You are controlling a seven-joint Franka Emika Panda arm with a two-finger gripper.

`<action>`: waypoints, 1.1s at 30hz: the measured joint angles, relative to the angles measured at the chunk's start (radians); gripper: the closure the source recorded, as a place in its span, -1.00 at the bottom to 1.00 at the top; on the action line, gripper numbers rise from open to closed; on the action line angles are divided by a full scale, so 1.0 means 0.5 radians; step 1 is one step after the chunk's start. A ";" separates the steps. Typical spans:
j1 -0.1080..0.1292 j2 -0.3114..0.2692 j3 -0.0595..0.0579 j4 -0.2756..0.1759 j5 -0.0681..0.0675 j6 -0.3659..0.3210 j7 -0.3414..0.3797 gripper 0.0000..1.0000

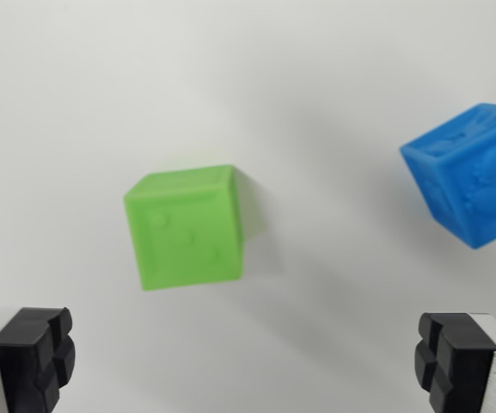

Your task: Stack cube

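On white surface (76,86): one green cube (186,227), one blue cube (474,176), well apart. Gripper (248,361) fingers spread, empty.

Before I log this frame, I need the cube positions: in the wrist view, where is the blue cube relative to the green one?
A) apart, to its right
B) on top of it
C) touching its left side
A: the blue cube sits apart from the green cube, at the wrist view's right edge.
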 joint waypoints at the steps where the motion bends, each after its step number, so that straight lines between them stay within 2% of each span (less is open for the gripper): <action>1: 0.004 0.003 0.002 -0.018 0.000 0.020 -0.018 -1.00; 13: 0.057 0.076 0.023 -0.212 -0.001 0.272 -0.214 -1.00; 17: 0.060 0.163 0.024 -0.213 -0.005 0.363 -0.217 -1.00; 24: 0.060 0.389 0.020 -0.196 -0.025 0.560 -0.213 -1.00; 33: 0.075 0.617 -0.001 -0.156 -0.041 0.751 -0.202 -1.00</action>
